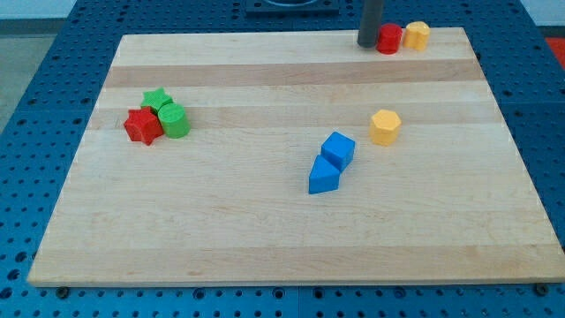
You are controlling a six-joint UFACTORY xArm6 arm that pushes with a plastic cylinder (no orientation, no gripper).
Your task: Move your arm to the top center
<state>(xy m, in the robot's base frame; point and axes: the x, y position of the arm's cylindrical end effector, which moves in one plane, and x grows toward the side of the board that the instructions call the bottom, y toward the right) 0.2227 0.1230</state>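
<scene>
My tip [368, 43] rests on the wooden board [265, 230] near its top edge, right of centre. It stands just left of a red cylinder [389, 39], touching or nearly touching it. A yellow block [416, 35] sits right of the red cylinder, against it. A yellow hexagonal block [385, 126] lies right of the middle. A blue cube [337, 150] and a blue wedge-shaped block [323, 176] touch each other near the middle. At the view's left a red star [142, 127], a green star [157, 101] and a green cylinder [174, 120] cluster together.
The board lies on a blue perforated table [35, 106] that shows on all sides. A dark base [291, 7] shows beyond the board's top edge.
</scene>
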